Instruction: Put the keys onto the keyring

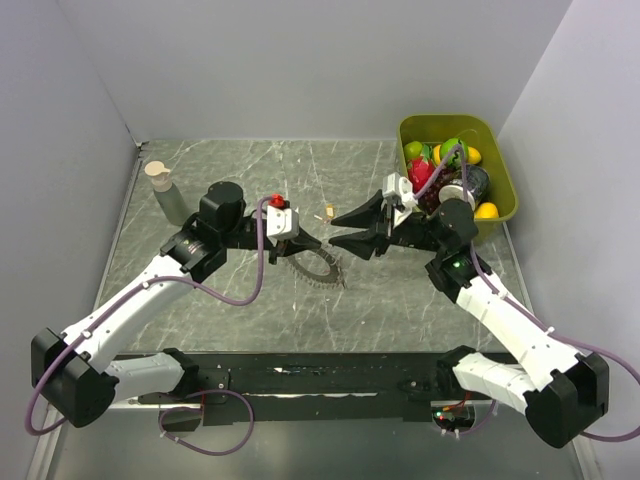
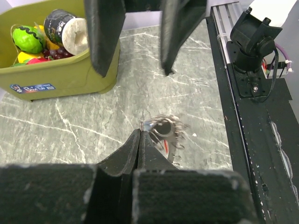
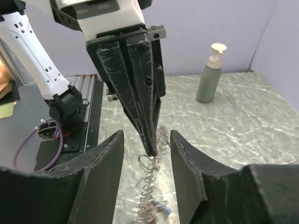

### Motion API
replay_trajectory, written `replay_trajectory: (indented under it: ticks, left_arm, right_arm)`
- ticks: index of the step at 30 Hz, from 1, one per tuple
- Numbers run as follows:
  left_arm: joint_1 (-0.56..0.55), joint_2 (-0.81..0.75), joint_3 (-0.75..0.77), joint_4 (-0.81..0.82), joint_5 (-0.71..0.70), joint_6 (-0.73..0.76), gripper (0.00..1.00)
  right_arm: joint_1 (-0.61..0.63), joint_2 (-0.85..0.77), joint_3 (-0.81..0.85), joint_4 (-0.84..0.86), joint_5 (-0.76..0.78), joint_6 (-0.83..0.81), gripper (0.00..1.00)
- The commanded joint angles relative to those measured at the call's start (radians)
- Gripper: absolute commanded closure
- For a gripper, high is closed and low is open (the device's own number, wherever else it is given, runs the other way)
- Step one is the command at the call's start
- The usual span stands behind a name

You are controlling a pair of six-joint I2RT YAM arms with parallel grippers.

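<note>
**Keyring pinched by left gripper, right gripper open beside it**

The left gripper [image 2: 141,134] was seen closed, its two fingers pressed together on the rim of the keyring [image 1: 318,267]. The keyring, fringed with small silvery keys, was hung below those fingertips near the middle of the marbled table [image 1: 250,310]. It was blurred in both wrist views, and whether its lower edge touched the surface could not be told. The right gripper [image 1: 338,229] was held with its jaws apart and nothing clasped. It faced the left gripper tip to tip, and in the right wrist view the left fingertips were framed between its fingers. A small tan key [image 1: 327,211] was left lying loose on the table just behind the two grippers. An olive bin [image 1: 508,185] of toy fruit was placed at the far right corner, and a pump bottle [image 1: 165,195] at the far left.
</note>
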Motion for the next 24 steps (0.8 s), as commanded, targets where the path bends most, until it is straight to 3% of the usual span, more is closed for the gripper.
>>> replay_trajectory:
  ticks: [1, 9, 24]
  left_arm:
    - [-0.005, -0.043, 0.049, 0.037, 0.006, 0.028, 0.99]
    - [-0.005, -0.050, 0.039, 0.065, 0.012, 0.006, 0.99]
    - [-0.005, -0.045, 0.029, 0.116, 0.030, -0.028, 0.99]
  right_arm:
    - [-0.004, 0.026, 0.067, -0.051, -0.027, -0.040, 0.50]
    - [-0.005, 0.058, 0.115, -0.206, -0.097, -0.143, 0.59]
    - [0.001, 0.100, 0.095, -0.214, -0.090, -0.128, 0.61]
